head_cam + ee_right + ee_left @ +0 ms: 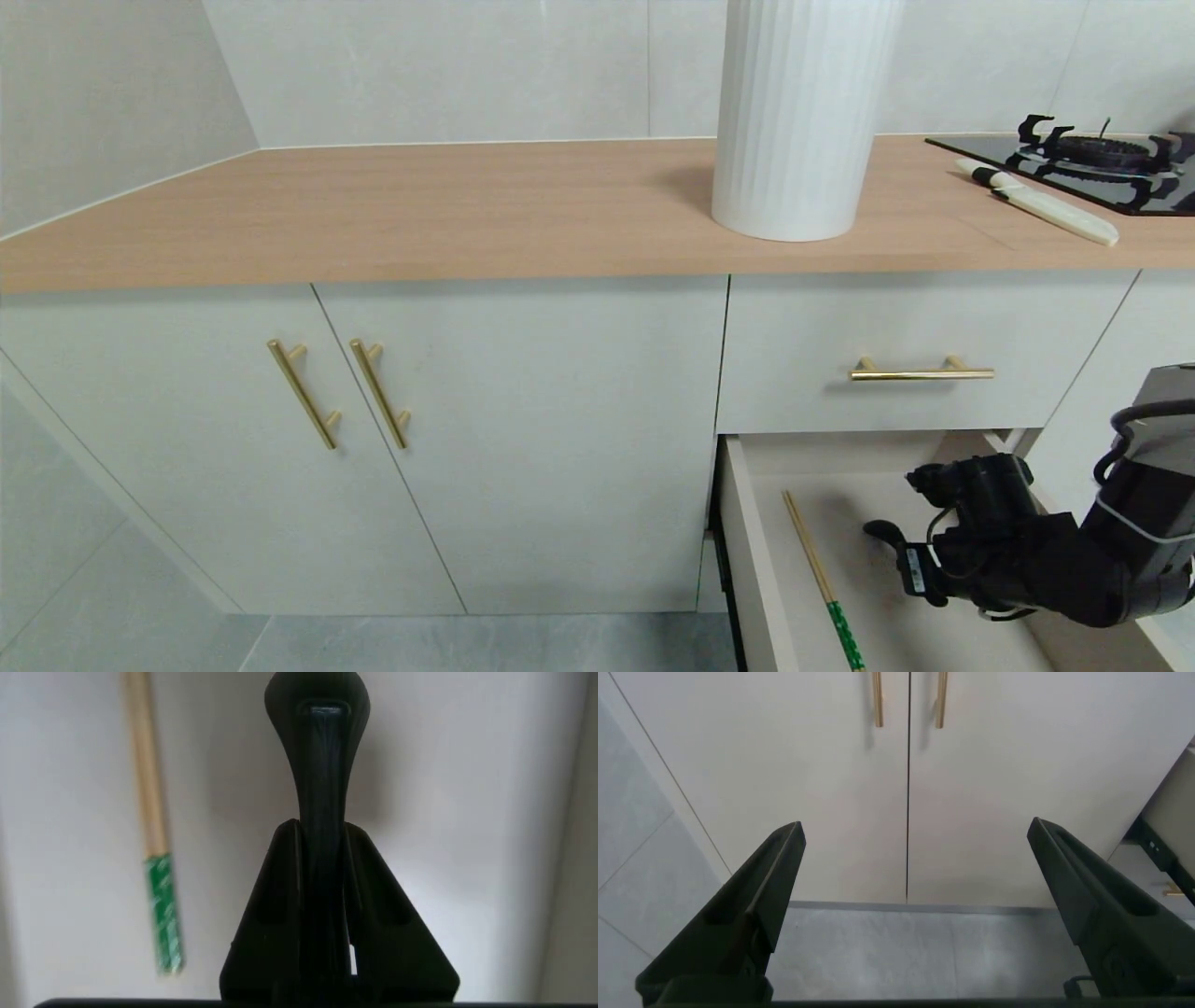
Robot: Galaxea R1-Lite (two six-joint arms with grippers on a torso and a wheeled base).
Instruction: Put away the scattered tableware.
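My right claw [318,868] grasps a black spoon [316,714] above the drawer [747,541], chopsticks [817,569] alongside; my left claw [912,835], released, faces cabinet doors [999,793].

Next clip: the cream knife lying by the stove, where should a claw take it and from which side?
Take the knife at its black-banded end, likely the handle, coming straight down from above and closing across its width. It lies flat and diagonal on the countertop, and the stove sits close beside that end, so a sideways approach looks cramped.
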